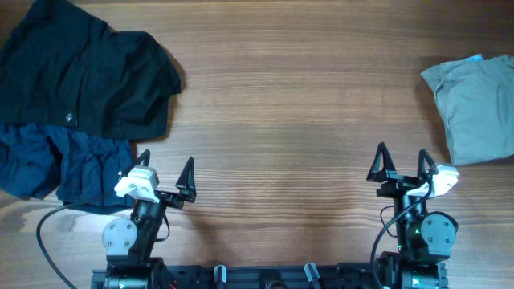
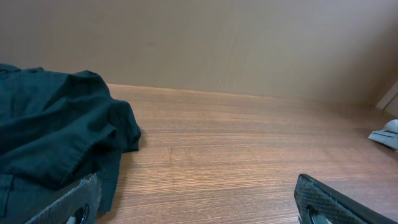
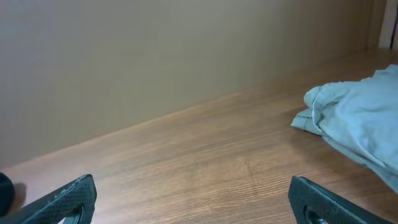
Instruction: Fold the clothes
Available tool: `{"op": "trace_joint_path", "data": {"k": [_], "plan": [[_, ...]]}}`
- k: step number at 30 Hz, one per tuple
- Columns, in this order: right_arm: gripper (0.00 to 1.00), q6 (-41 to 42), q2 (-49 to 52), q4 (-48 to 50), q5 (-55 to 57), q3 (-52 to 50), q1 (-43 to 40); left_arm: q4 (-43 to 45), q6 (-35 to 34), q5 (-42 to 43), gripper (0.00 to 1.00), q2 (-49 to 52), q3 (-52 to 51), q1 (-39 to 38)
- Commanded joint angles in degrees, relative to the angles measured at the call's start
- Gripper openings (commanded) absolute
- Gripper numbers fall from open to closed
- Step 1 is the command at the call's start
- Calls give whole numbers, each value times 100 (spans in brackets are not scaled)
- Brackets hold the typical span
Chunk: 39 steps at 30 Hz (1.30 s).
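Observation:
The pale khaki-grey garment (image 1: pixel 475 106) lies folded in a compact bundle at the table's right edge, with a bit of light blue label at its top. It also shows at the right of the right wrist view (image 3: pixel 360 118) and as a sliver at the far right of the left wrist view (image 2: pixel 388 134). My left gripper (image 1: pixel 165 171) is open and empty near the front left, beside the dark clothes. My right gripper (image 1: pixel 401 164) is open and empty near the front right, a little in front of the khaki garment.
A black garment (image 1: pixel 84 68) lies crumpled at the back left, also in the left wrist view (image 2: pixel 56 137). A navy blue garment (image 1: pixel 56 164) lies in front of it at the left edge. Bare wooden table (image 1: pixel 297 104) spans the middle.

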Motion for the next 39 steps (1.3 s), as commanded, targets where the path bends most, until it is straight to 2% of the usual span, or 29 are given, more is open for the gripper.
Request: {"op": "trace_joint_path", "data": {"k": [1, 5, 11, 39], "plan": [[100, -839, -94, 37, -177, -74, 28, -35, -11, -37, 100, -24, -17, 37], [100, -1928, -94, 28, -175, -74, 28, -35, -11, -37, 100, -24, -17, 37], [100, -1405, -92, 33, -157, -74, 26, -37, -11, -37, 100, -20, -17, 37], [100, -1410, -90, 39, -155, -74, 28, -37, -11, -37, 100, -13, -17, 37]]}}
